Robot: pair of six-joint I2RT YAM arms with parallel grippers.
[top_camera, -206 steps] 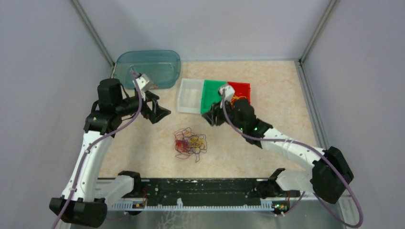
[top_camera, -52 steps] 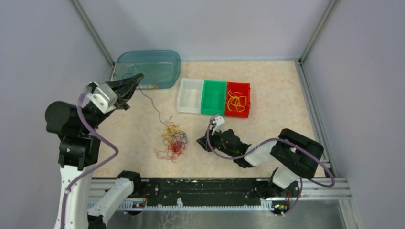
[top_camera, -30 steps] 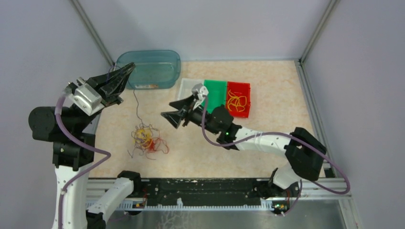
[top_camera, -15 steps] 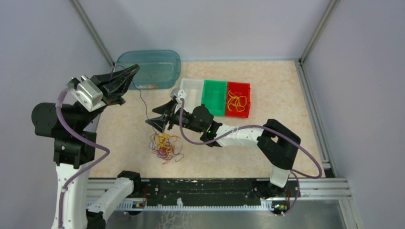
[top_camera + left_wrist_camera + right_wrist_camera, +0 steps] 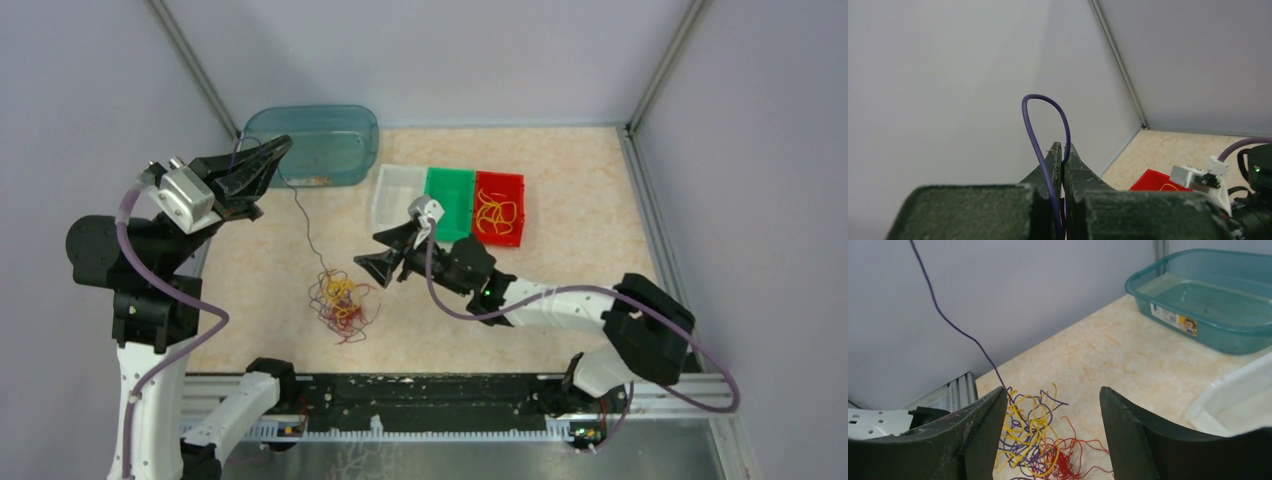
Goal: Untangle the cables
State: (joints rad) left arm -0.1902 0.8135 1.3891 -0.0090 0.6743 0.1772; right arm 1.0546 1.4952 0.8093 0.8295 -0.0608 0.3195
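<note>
The cables (image 5: 340,300) lie in one curly tangle of yellow, red and dark purple wires on the table; they show between the fingers in the right wrist view (image 5: 1043,442). One purple strand (image 5: 305,215) rises from the tangle up to my left gripper (image 5: 283,146), which is held high and shut on it. In the left wrist view that strand (image 5: 1032,107) loops above the closed tips of the left gripper (image 5: 1063,146). My right gripper (image 5: 372,255) hovers just right of the tangle, open and holding nothing (image 5: 1053,392).
A teal basin (image 5: 312,140) stands at the back left. White (image 5: 397,200), green (image 5: 449,202) and red (image 5: 498,232) bins sit in a row behind the right arm; the red one holds yellow cables (image 5: 495,213). Side walls close in on both sides.
My right gripper has drawn back to the right, away from the raised strand, and its jaws stand a little wider. The left arm and the tangle have barely moved.
</note>
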